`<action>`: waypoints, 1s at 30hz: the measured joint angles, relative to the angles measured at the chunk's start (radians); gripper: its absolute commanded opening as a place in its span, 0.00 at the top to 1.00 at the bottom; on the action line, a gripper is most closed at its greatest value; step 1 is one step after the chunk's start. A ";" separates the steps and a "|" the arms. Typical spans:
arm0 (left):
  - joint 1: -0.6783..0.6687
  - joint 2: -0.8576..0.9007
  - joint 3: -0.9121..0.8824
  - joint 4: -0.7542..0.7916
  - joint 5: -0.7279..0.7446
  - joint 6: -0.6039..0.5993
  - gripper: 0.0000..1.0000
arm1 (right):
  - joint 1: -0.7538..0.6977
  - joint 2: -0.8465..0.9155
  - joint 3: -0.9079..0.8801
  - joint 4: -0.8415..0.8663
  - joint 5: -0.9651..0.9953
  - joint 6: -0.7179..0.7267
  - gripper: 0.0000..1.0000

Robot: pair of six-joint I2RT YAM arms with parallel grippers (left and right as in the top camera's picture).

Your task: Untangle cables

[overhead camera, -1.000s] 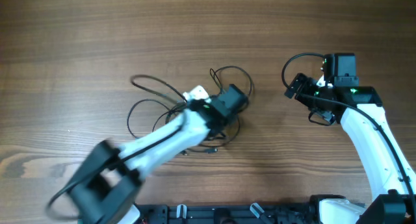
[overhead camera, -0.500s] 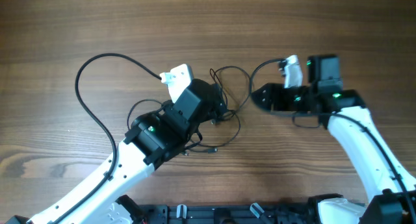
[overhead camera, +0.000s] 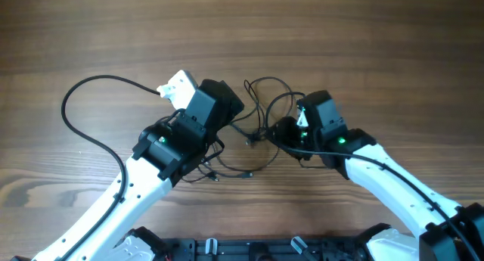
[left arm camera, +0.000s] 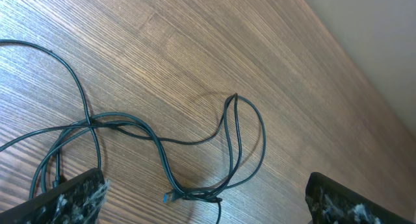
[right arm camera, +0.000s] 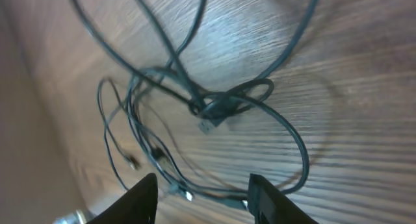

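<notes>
- Overhead: the tangle of thin black cables (overhead camera: 257, 132) sits mid-way across the brown wood-grain table (overhead camera: 378, 34), squeezed between both arms. The left gripper (overhead camera: 236, 116) hangs over its left side and the right gripper (overhead camera: 281, 131) is nosed into its right side.
- The left arm's own thick black cord (overhead camera: 72, 113) loops out wide to the left and ends at a white plug block (overhead camera: 178, 87). It's well apart from the tangle.
- Loads of bare wood along the far side and both ends. A black rail (overhead camera: 265, 250) runs along the near edge.
- Compared with a second ago, the right arm has swung in from the right side to the pile, and the thick loop has spread further left.
- Left wrist: the left gripper (left arm camera: 205, 180) has its fingers spread wide with nothing between them. The cables (left arm camera: 93, 122) lie flat on the table (left arm camera: 195, 49) beneath it. The table edge cuts across the top right, with a pale surface (left arm camera: 377, 29) beyond.
- Right wrist: the right gripper (right arm camera: 203, 182) has its fingers partly apart, right above the strands, and I can't see anything pinched. The cables (right arm camera: 218, 110) knot around a small plug, with open table (right arm camera: 364, 120) to the right.
</notes>
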 measured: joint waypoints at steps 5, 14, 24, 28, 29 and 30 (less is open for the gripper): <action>0.000 0.000 0.000 -0.001 0.000 0.000 0.00 | 0.013 0.046 0.000 0.042 0.064 0.277 0.48; 0.000 0.005 0.000 -0.008 0.000 -0.003 0.00 | 0.014 0.288 -0.006 0.391 0.064 0.644 0.96; 0.000 0.006 0.000 -0.124 0.002 0.000 0.00 | -0.027 0.294 -0.008 0.551 -0.113 0.318 0.96; 0.001 0.006 0.000 -0.070 0.106 0.154 0.03 | -0.128 0.293 -0.008 0.718 -0.422 0.133 0.96; 0.001 0.006 0.000 -0.063 0.134 0.202 0.05 | -0.145 0.293 -0.009 0.749 -0.481 0.116 0.96; 0.001 0.006 0.000 -0.062 0.160 0.257 0.08 | -0.163 0.293 -0.009 0.787 -0.547 0.102 0.96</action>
